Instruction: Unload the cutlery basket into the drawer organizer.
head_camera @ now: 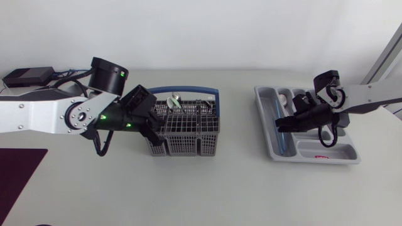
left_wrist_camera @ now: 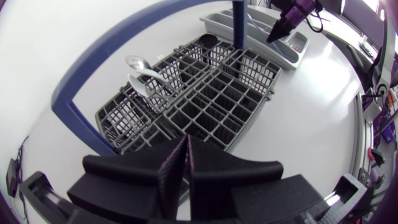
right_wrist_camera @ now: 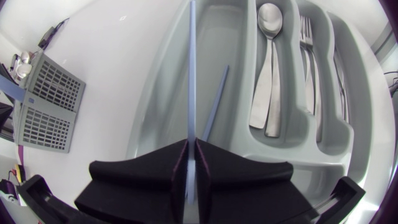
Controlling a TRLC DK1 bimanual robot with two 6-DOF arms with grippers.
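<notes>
Pointing lengthwise along organizer (right_wrist_camera: pixel 233 31) slot, blue stick (right_wrist_camera: pixel 191 74) clamped in R jaws; L jaws together.

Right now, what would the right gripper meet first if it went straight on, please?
The right gripper would likely meet the drawer organizer's outer compartment, held blue stick first; depth unclear.

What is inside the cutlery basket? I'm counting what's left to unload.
Two spoons stick out of the basket, and dark utensils sit in the back row, toward its right end; the other cells in view look empty. The left gripper hides the nearest cells.
</notes>
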